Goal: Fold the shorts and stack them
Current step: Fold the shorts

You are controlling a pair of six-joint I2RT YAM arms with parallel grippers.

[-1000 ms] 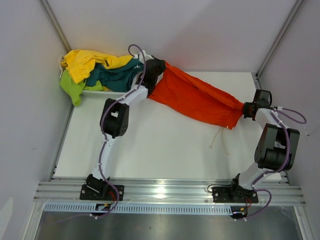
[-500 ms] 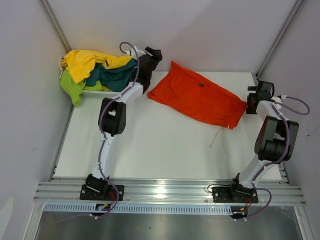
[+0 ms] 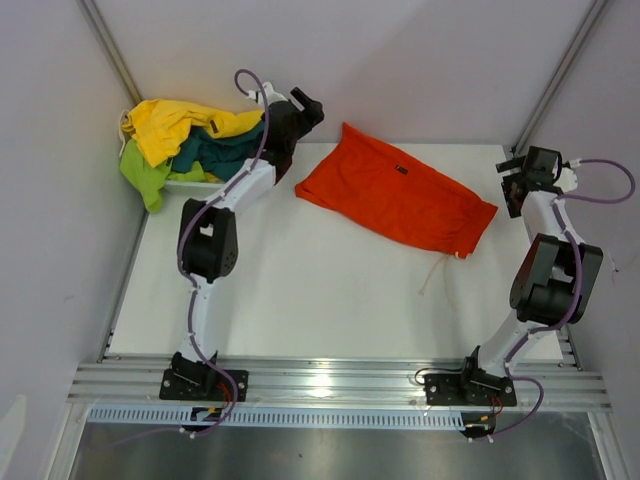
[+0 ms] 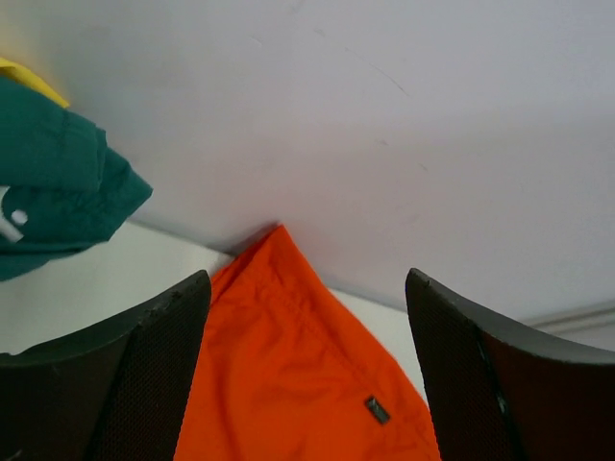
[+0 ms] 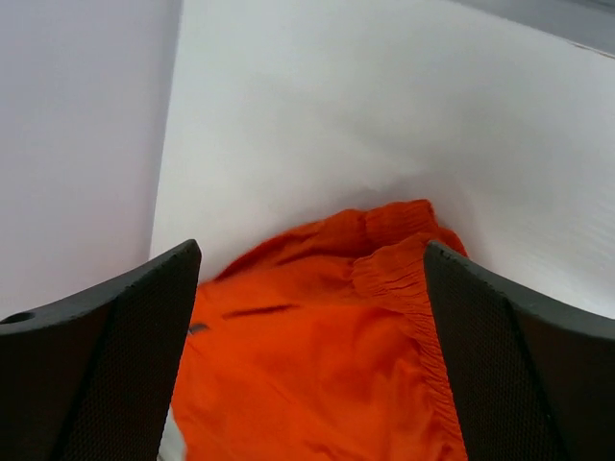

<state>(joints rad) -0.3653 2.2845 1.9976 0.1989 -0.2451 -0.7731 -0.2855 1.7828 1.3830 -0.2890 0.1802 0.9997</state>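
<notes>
Top external view: the orange shorts (image 3: pixel 395 198) lie spread flat on the white table (image 3: pixel 300 300). They slant from the far middle toward the right edge, and neither arm touches them.
Waistband: the gathered elastic end points right, toward the right arm.
Drawstring: a white drawstring (image 3: pixel 438 272) trails from the near right corner of the orange shorts onto bare table.
Label: a small dark label (image 4: pixel 377 410) sits on the upper face of the orange fabric.
Left gripper: the left gripper (image 4: pixel 307 288) has its jaws spread wide with nothing between them. It is raised over the far left corner of the orange shorts, close to the back wall and just beside the basket.
Left wrist view: the pointed orange corner shows below, between the two dark fingers (image 4: pixel 144 384).
Right gripper: the right gripper (image 5: pixel 312 250) is also wide apart and empty, just off the right end of the orange shorts.
Right wrist view: the waistband shows below, between the fingers (image 5: pixel 106 355).
Basket: the white basket (image 3: pixel 190 184) stands in the far left corner of the table.
Basket contents: the yellow pair (image 3: pixel 170 125) lies on top and the teal pair (image 3: pixel 228 150) beside it. The lime-green pair (image 3: pixel 143 172) hangs over the left rim.
Unclear: only a strip of the basket's rim shows, so what lies deeper inside cannot be told.
</notes>
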